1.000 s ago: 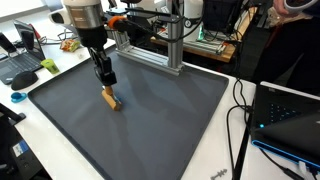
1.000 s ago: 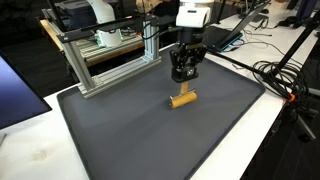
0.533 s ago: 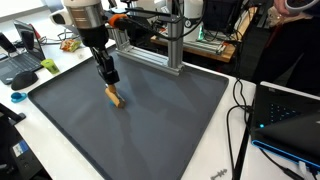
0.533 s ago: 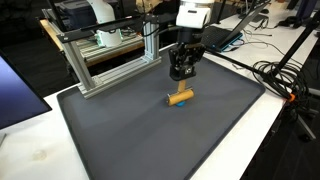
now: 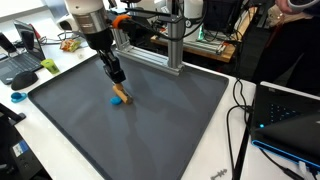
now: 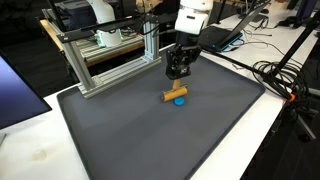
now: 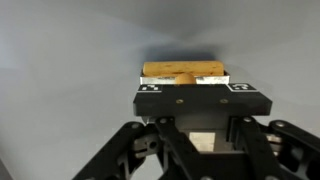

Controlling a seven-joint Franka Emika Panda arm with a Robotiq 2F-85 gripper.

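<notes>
Whether the jaws of the gripper [image 6: 177, 76] are partly apart or together cannot be told. Just below it, at frame centre, a T-shaped wooden object [image 6: 174, 94] is held in the jaws beside a small blue piece [image 6: 180, 100] on the dark mat [image 6: 130, 135]. White marks on the gripper in the wrist view cannot be read.
</notes>
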